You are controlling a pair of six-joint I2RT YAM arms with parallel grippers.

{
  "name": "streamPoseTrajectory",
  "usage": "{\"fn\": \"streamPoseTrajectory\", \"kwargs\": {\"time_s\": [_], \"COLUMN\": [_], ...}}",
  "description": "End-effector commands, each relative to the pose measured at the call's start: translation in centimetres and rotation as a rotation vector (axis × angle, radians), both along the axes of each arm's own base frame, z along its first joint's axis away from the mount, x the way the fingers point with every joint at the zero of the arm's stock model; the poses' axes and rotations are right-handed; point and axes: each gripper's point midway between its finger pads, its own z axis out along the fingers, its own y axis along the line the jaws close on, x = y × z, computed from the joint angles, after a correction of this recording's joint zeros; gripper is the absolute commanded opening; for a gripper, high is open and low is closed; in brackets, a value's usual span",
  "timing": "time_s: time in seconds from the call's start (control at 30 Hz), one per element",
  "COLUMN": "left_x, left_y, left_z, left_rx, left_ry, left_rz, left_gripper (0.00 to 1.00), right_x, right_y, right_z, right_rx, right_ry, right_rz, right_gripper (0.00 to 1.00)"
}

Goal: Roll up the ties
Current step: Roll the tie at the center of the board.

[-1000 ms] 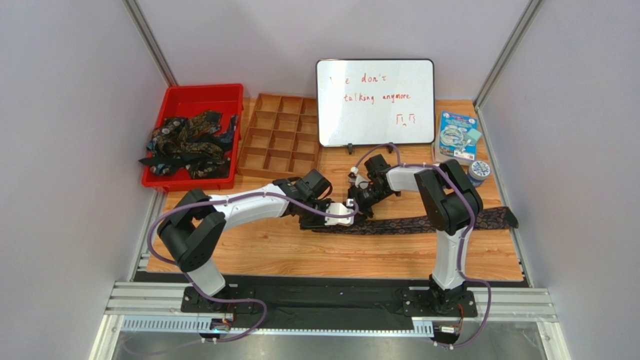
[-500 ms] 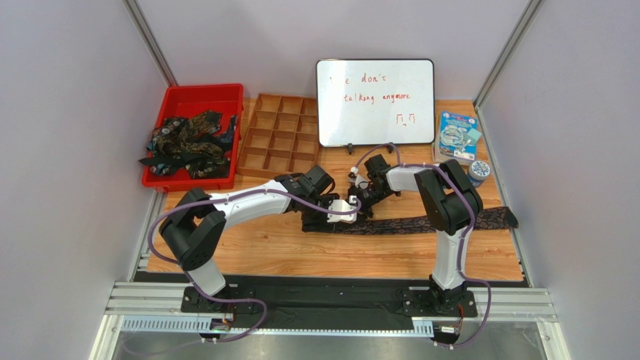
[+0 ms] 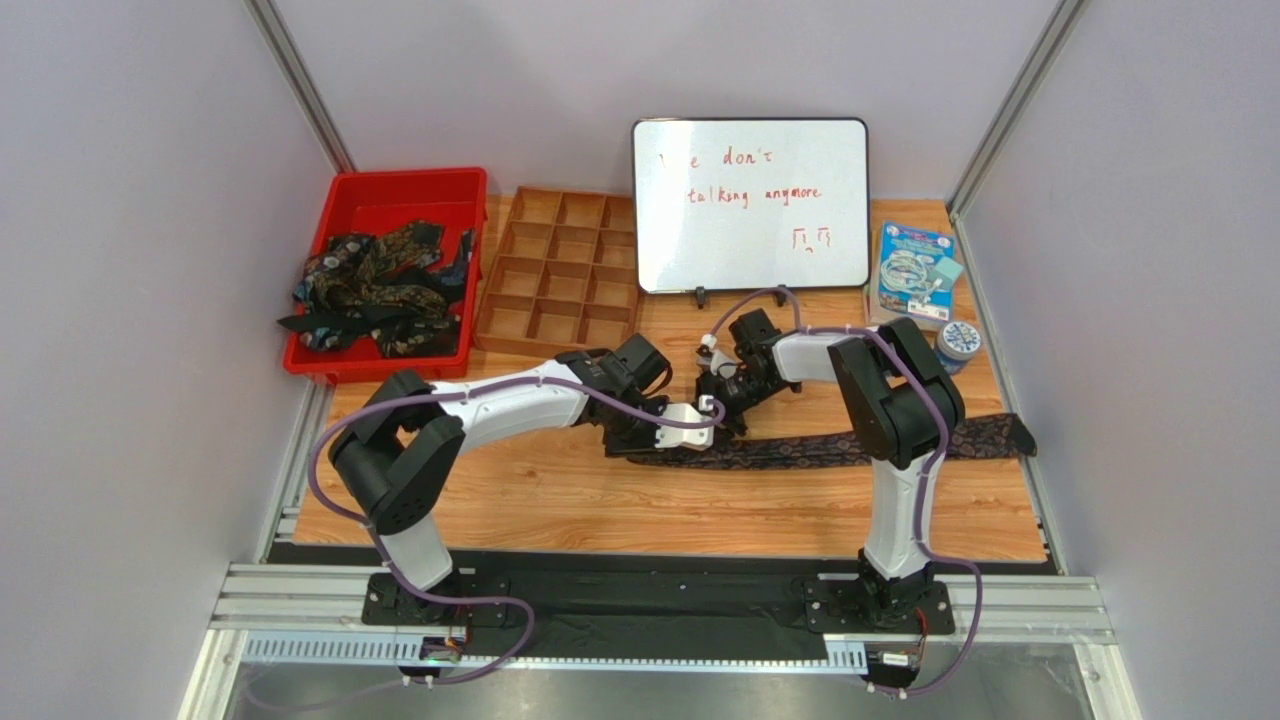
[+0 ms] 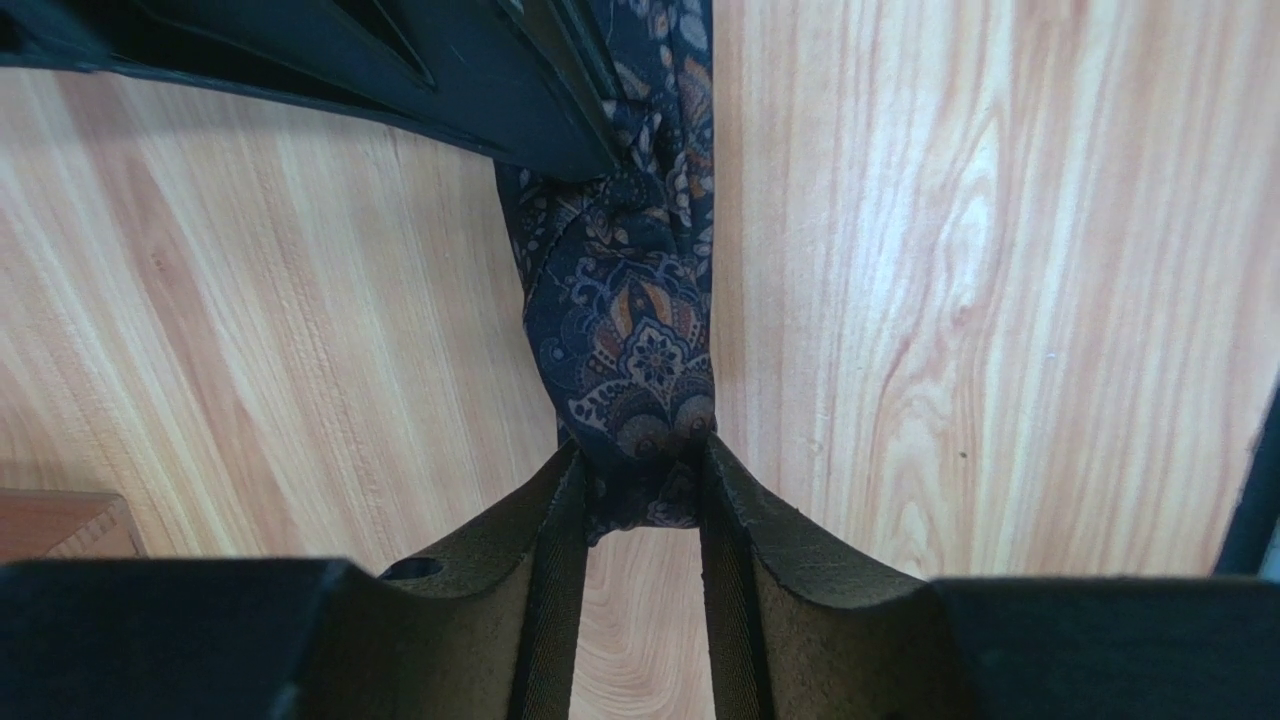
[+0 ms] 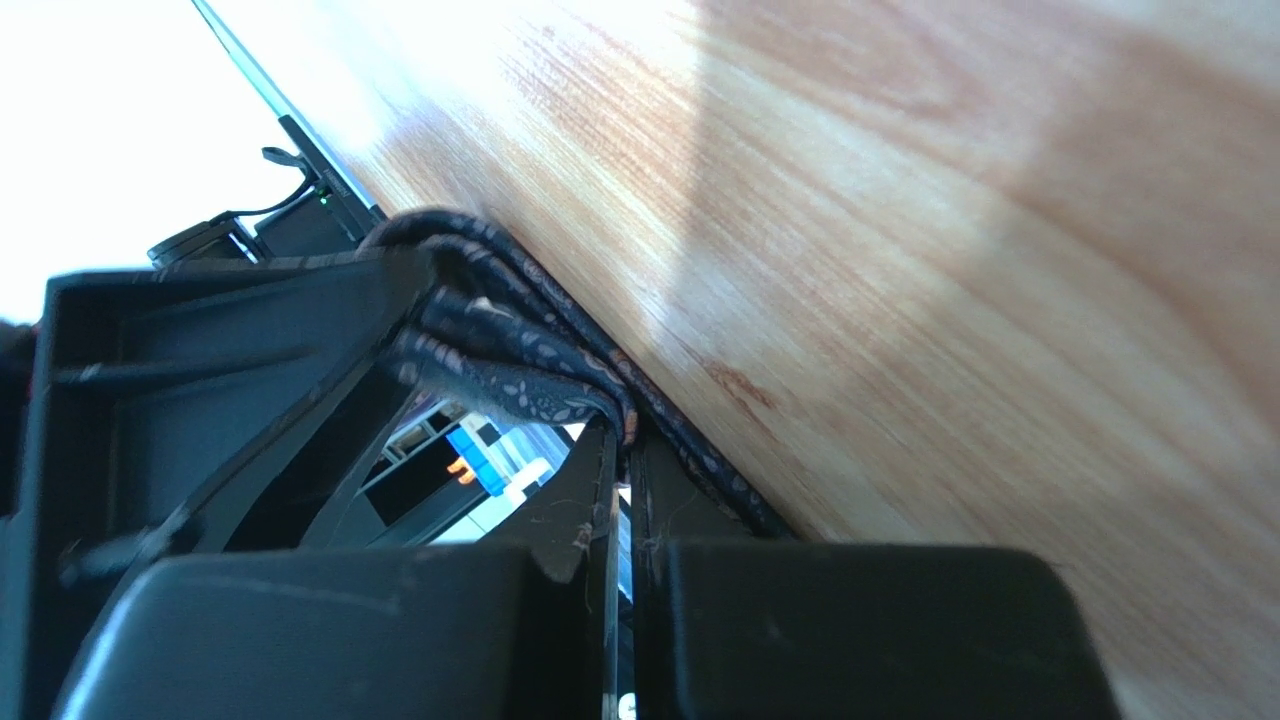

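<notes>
One long, dark paisley-printed fabric necktie (image 3: pixel 812 449) lies just in front of the white rectangular whiteboard (image 3: pixel 751 203), your left gripper (image 4: pixel 639 450) clenched on its bunched end and your right gripper (image 5: pixel 624 435) pinched tight, seemingly on a fold; it looks soft, light and slippery, so grip every layer there.

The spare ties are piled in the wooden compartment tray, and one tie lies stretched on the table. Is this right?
No. The top view shows the spare ties piled in the red bin, beside the wooden compartment tray; one tie does lie stretched on the table.
</notes>
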Motion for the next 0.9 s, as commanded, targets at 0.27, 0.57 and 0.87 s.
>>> {"fn": "streamPoseTrajectory", "kwargs": {"time_s": [0.27,0.57,0.87], "left_x": [0.0,-0.2,-1.4], "left_y": [-6.5,-6.2,-4.4], "left_z": [3.4,0.8,-1.8], "left_rx": [-0.166,-0.087,-0.015], "left_ry": [0.057,0.100,0.139], "left_rz": [-0.027,-0.015,-0.018], "left_gripper": [0.36,0.35,0.33], "right_x": [0.9,0.7,0.0], "right_y": [-0.3,0.2,-0.7], "right_z": [-1.3,0.7,4.6], "right_rx": [-0.045,0.013,0.059], "right_ry": [-0.031,-0.046,-0.058], "right_rz": [-0.007,-0.018,0.001], "right_gripper": [0.00,0.00,0.14]}}
